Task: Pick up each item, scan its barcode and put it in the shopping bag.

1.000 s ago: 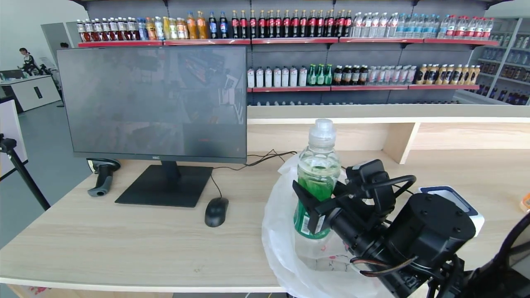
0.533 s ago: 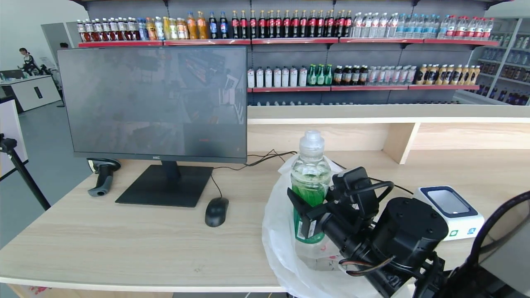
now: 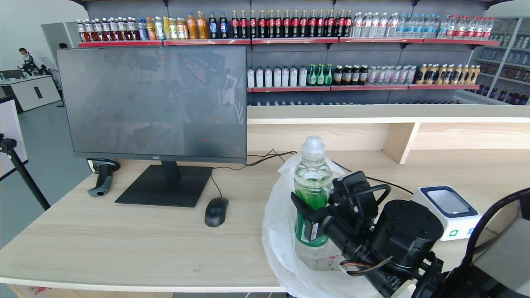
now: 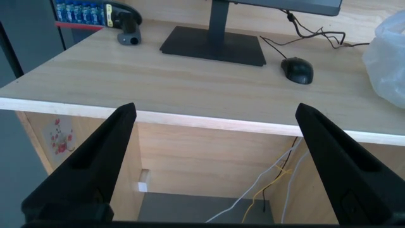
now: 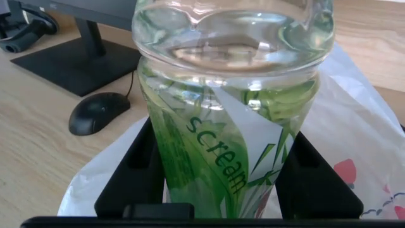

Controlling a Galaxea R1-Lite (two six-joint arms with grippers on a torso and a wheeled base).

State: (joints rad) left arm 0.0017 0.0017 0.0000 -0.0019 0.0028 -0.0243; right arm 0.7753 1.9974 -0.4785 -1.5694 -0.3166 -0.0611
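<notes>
A clear bottle (image 3: 312,182) with a green label and a white cap stands upright over the mouth of the white plastic shopping bag (image 3: 278,231). My right gripper (image 3: 314,211) is shut on its labelled middle. In the right wrist view the bottle (image 5: 231,126) sits between the two black fingers (image 5: 134,168), with the bag (image 5: 357,107) beneath and behind it. The bottle's lower part is inside the bag. My left gripper (image 4: 212,171) hangs open and empty in front of the counter's front edge (image 4: 190,119), slightly above the height of the tabletop.
A white countertop scanner (image 3: 448,211) sits right of the bag. A monitor (image 3: 153,103), a mouse (image 3: 216,211) and a handheld scanner (image 3: 101,178) stand on the left half of the wooden counter (image 3: 124,244). Drink shelves line the back.
My right gripper has lowered the bottle and shifted it slightly left, so that it sits deeper in the bag. The countertop scanner now shows more fully beside the arm.
</notes>
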